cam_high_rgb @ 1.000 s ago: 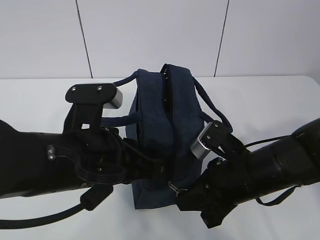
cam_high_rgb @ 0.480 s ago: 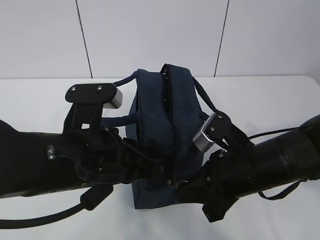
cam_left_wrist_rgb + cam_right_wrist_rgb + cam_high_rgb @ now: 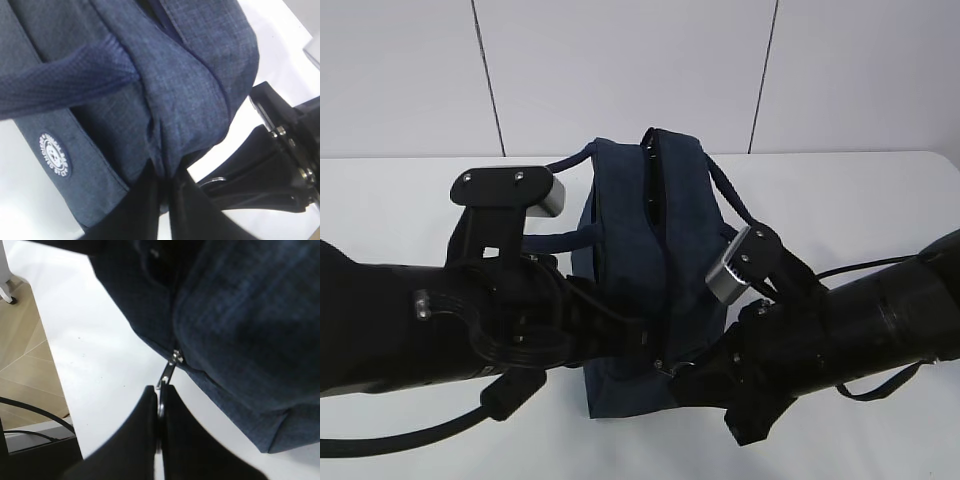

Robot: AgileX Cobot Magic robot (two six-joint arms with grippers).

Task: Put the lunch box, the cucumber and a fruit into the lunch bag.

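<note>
Though its round white badge is unreadable, left fingers pinch lunch bag fabric; right fingers clamp zip pull.

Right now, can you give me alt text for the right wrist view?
The right pincer is shut on the silver ring zip pull at the lunch bag zipper's end. The white table lies beneath.
</note>
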